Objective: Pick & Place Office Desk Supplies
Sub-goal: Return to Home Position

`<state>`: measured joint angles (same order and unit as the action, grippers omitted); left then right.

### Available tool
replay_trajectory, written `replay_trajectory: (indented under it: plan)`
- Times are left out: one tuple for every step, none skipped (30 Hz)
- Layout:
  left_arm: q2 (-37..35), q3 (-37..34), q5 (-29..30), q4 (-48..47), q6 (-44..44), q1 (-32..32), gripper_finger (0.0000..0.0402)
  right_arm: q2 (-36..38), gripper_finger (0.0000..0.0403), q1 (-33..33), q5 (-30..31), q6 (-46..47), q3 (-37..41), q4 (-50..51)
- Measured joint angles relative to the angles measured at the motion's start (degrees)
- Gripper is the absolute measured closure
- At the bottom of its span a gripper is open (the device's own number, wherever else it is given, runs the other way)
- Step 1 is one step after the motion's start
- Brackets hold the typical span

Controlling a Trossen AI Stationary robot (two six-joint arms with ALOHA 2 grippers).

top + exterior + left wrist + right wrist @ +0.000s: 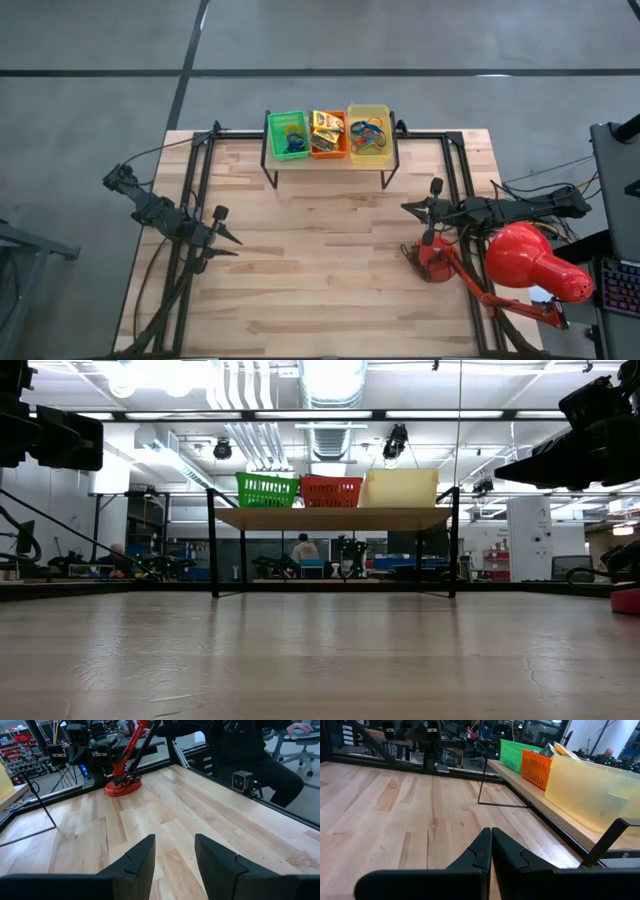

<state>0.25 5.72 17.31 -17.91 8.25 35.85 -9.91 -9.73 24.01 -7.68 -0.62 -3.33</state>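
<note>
Open wood is stretching across the table [320, 285] between the arms; the left gripper [174, 841] is hovering near the left edge, fingers parted and holding nothing; the right gripper [491, 832] is hovering near the right edge, fingers pressed together, beside the lamp [525, 258]. The bands [368, 133] and boxes [327, 130] are sitting in trays [288, 156] on the shelf [330, 165] along the far edge; a workshop is showing beyond.

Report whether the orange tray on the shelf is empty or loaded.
Loaded. The high view shows yellow printed boxes inside the orange tray; the right wrist view shows them poking above its rim.
</note>
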Motion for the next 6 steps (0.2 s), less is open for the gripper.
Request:
replay_trajectory:
  plan:
    - [0.0,0.0,0.0,0.02,0.0,-0.01,0.0261,0.0,0.0394,0.0,0.0,0.02,0.0,0.0]
    - [0.0,0.0,0.0,0.01,0.0,0.0,0.0261,0.01,0.0394,0.0,0.0,0.13,0.0,-0.02]
    - [0.0,0.0,-0.01,0.02,0.0,0.0,0.0261,0.0,0.0394,0.0,0.0,0.11,0.0,-0.02]
    - [0.0,0.0,0.0,0.0,0.0,0.0,0.0261,0.0,0.0394,0.0,0.0,0.01,0.0,0.0]
    - [0.0,0.0,-0.01,0.02,0.0,-0.01,0.0261,0.0,0.0394,0.01,0.0,0.01,0.0,0.0]
    - [-0.02,0.0,0.01,0.02,0.0,0.01,0.0261,0.0,0.0394,0.01,0.0,0.1,0.0,-0.01]
